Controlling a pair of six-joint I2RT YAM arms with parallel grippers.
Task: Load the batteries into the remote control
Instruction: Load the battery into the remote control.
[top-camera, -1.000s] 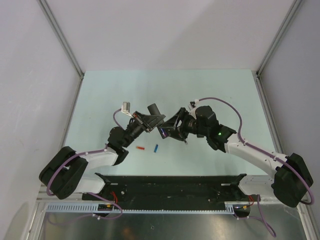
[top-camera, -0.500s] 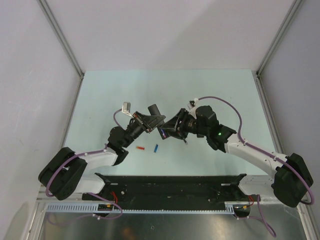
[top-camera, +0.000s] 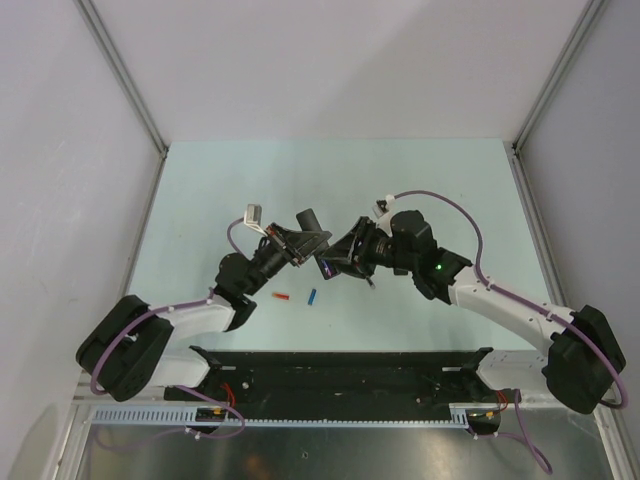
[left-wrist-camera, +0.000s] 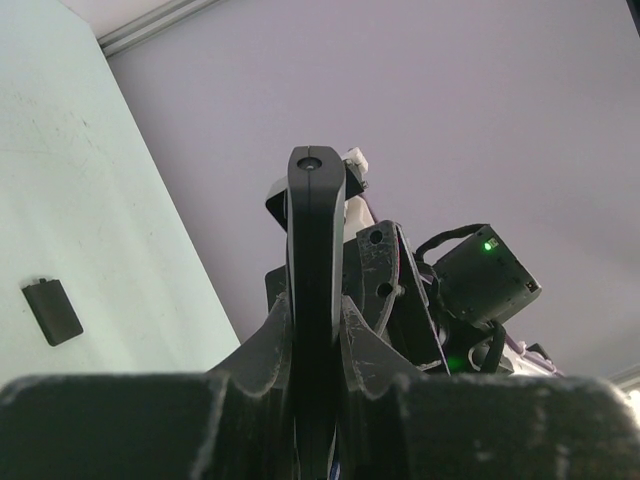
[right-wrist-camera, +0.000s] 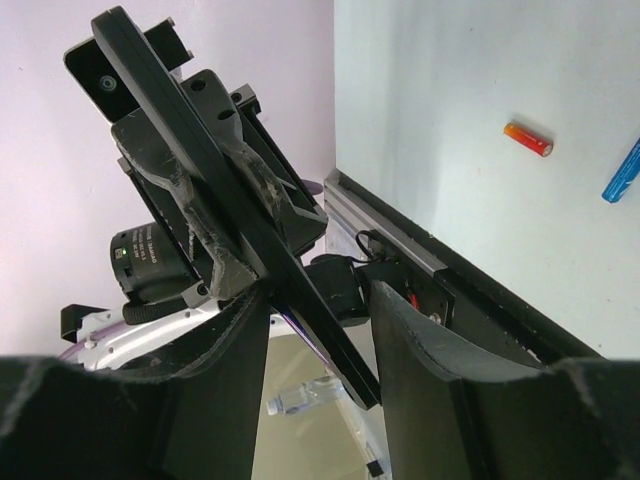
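Above the middle of the pale mint-green table (top-camera: 400, 180), the 2 arms meet, tips close together. The left gripper (left-wrist-camera: 315, 320) is clamped tight on the slim flat black rectangular remote control (left-wrist-camera: 314, 240), its 2 fingers (left-wrist-camera: 372, 350) pressing on the broad faces. The remote is held off the table. In the left wrist view it appears edge-on, rising straight out of the grip.

The right gripper (right-wrist-camera: 320, 335) stands partly open, its jaws either side of the remote's lower end. In the right wrist view the black bar runs down on a slant into the gap. A strip of light shows between the bar and one finger (right-wrist-camera: 225, 380). Whether the other finger touches it I cannot tell.

On the table, nearer the arm bases than the grippers, lie a small orange-red cylinder (right-wrist-camera: 527, 139) and a slim bright blue stick (right-wrist-camera: 622, 172), near each other but apart. A small flat black rectangular plate (left-wrist-camera: 52, 311) lies on the table, in the left wrist view only.
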